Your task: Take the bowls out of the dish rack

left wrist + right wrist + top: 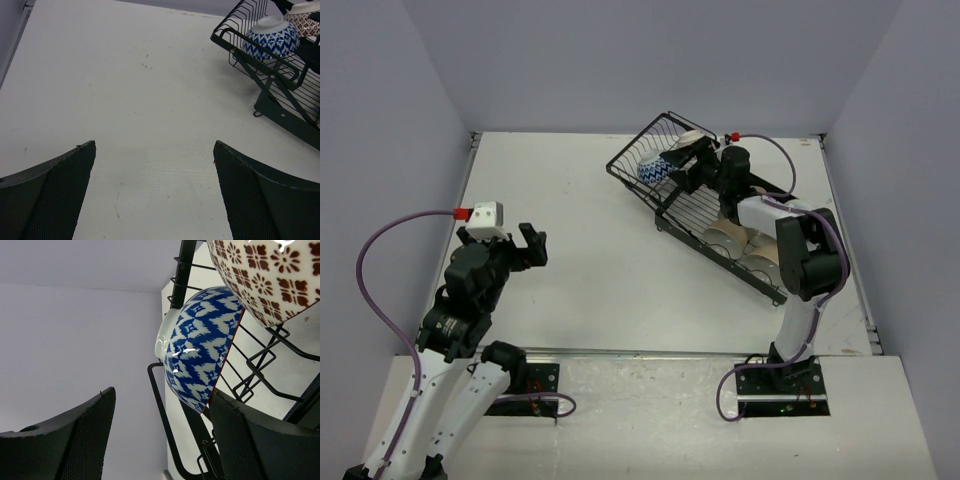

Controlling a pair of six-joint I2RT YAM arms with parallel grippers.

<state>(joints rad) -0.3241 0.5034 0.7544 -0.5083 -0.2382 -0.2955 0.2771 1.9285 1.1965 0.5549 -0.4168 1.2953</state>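
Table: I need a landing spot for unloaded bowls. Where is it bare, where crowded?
The widest bare patch of table lies between the left gripper and the dish rack, running back to the far wall. The right side is crowded: the rack fills it diagonally, with the blue zigzag bowl and right gripper at its far end.

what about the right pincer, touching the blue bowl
Cannot tell. In the right wrist view the right pincer is open by the blue bowl; one fingertip overlaps its rim, depth unclear.
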